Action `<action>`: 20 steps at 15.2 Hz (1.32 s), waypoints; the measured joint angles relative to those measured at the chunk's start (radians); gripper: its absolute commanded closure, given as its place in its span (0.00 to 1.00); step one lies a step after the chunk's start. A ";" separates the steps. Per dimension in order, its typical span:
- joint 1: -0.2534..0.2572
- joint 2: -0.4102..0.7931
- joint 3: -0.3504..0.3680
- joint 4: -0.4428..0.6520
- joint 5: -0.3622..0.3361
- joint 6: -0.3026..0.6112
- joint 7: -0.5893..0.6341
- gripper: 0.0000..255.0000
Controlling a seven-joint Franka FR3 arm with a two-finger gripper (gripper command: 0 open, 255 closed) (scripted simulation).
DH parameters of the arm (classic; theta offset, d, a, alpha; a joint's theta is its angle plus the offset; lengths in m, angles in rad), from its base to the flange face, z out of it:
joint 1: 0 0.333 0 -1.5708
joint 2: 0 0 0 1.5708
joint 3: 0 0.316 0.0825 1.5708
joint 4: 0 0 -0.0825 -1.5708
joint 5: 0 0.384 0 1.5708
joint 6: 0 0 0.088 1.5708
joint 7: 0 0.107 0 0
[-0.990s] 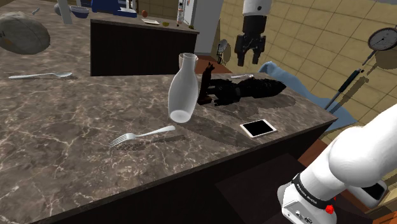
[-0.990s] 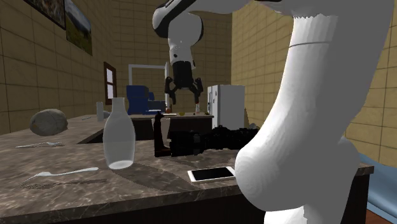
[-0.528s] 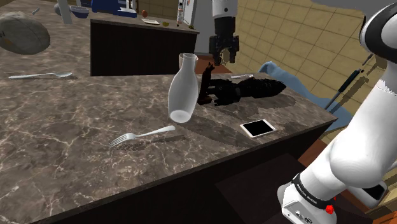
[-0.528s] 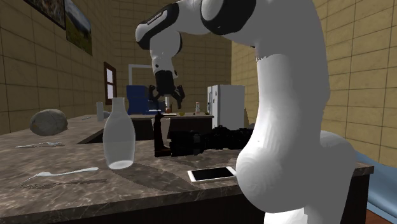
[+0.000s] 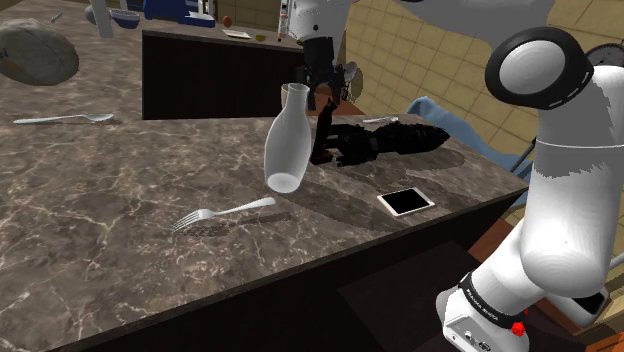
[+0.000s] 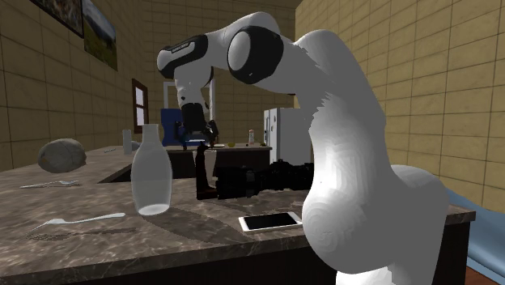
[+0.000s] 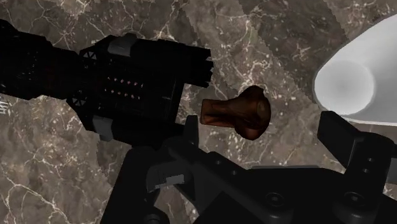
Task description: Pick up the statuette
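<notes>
white rounded arm (image 5: 572,230), dark joints (image 6: 252,58), black tool (image 6: 198,139)

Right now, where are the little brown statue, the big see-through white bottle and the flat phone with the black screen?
small brown statuette (image 7: 236,113), wrist view, on its middle.
translucent white bottle (image 5: 285,150), shoulder view, on its wide belly.
flat white-rimmed phone (image 5: 406,201), shoulder view, on its dark screen.

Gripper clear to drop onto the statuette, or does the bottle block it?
Likely yes. The gripper hangs open over the statuette, lined up with its top. The bottle and a black device stand close on either side, so clearance looks tight.
</notes>
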 measured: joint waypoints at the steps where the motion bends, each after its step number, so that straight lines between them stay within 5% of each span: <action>1: 0.000 0.000 0.000 -0.012 0.000 0.012 0.000 0.00; 5: -0.002 -0.006 -0.001 -0.072 0.000 0.065 -0.003 0.00; 6: -0.002 -0.006 -0.001 -0.078 0.000 0.071 -0.003 1.00; 20: -0.001 -0.004 0.000 -0.039 0.000 0.035 -0.002 1.00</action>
